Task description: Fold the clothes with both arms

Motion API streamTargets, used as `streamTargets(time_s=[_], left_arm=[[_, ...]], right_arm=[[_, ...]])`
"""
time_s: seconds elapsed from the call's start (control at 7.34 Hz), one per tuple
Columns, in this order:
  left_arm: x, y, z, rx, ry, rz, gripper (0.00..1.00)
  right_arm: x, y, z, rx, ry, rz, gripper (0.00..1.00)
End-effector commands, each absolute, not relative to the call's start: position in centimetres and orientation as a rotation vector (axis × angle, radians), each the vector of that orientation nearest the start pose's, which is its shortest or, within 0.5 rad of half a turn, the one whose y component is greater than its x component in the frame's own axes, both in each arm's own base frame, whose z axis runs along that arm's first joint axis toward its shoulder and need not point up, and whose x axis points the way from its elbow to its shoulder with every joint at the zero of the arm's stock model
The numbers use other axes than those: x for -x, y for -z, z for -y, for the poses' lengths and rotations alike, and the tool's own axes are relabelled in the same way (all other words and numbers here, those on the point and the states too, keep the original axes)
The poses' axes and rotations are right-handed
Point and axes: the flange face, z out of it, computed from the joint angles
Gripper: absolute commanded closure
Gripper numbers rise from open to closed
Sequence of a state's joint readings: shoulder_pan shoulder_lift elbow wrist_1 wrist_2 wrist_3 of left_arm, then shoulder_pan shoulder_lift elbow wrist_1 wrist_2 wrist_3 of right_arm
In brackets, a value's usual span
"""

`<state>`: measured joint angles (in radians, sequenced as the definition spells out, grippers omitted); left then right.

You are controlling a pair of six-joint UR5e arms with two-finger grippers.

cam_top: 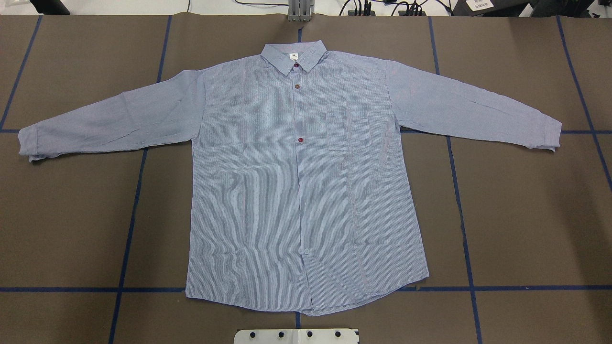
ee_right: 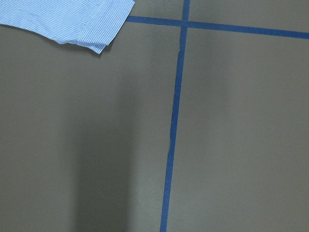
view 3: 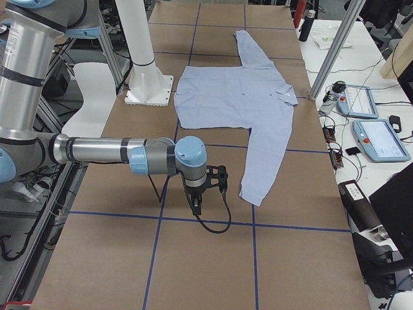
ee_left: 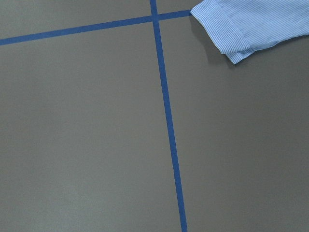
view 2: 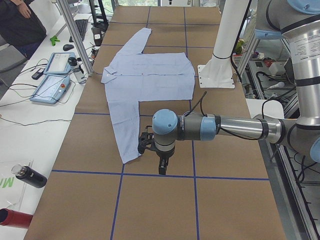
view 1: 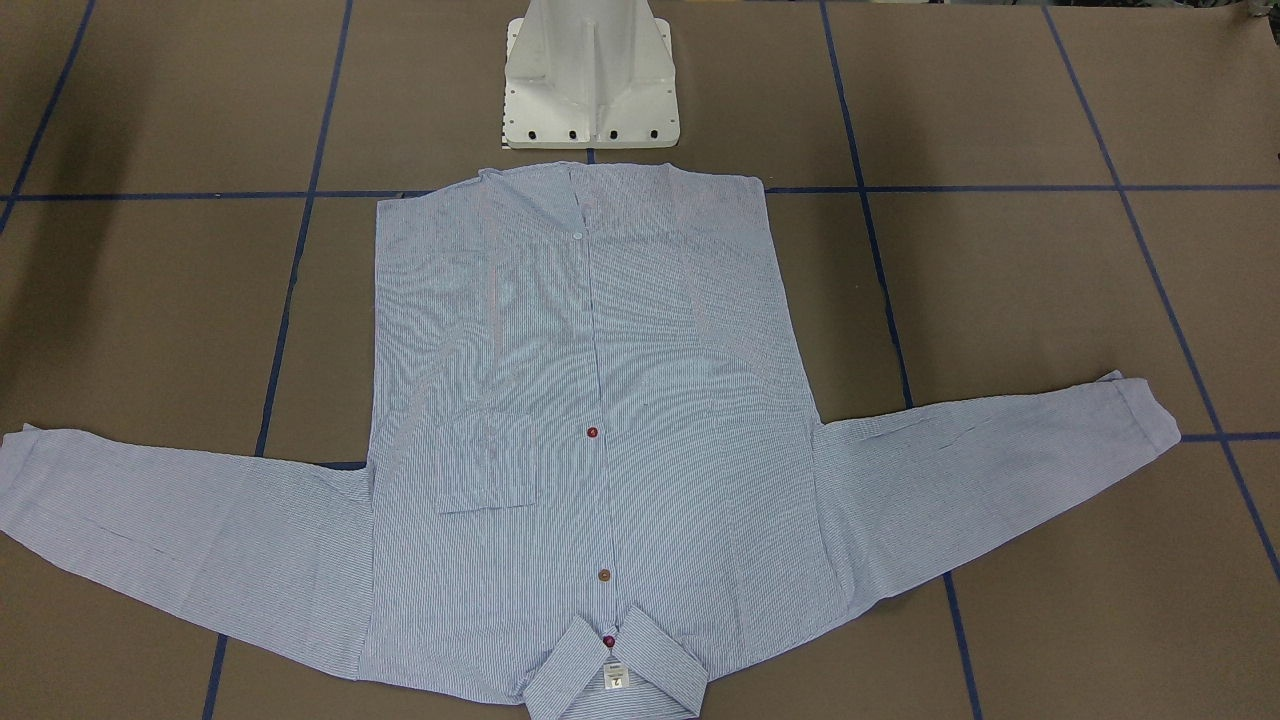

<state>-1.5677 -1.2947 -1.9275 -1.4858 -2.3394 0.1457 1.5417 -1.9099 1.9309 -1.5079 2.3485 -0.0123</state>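
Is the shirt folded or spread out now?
Spread out: the shirt lies flat, front up, with both sleeves stretched sideways.

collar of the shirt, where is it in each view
Exterior front-facing: collar at bottom centre, by the lower edge.
Overhead exterior: top centre.
Exterior left: upper left of centre.
Exterior right: upper right of centre.
Left wrist-mounted: not in it, only a cuff.
Right wrist-mounted: not in it, only a cuff.
Shared landmark: white pedestal base, at the shirt's opposite end.
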Motion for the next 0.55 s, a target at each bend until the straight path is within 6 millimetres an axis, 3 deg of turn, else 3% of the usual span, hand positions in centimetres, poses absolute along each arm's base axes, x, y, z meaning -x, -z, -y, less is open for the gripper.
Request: streamTargets(time_s=[0.0,0.41], left_arm=[[6.3,-60.8,37.6,-0.063,-0.146,-0.767,0.00],[6.3,-57.9,38.3,-0.118,-0.164,-0.746,0.00]], right_arm=[[-5.3,-61.6,35.9,-0.076,0.073,0.778,0.00],[-4.7,-59.5,38.2,-0.134,0.083,0.778,0.00]])
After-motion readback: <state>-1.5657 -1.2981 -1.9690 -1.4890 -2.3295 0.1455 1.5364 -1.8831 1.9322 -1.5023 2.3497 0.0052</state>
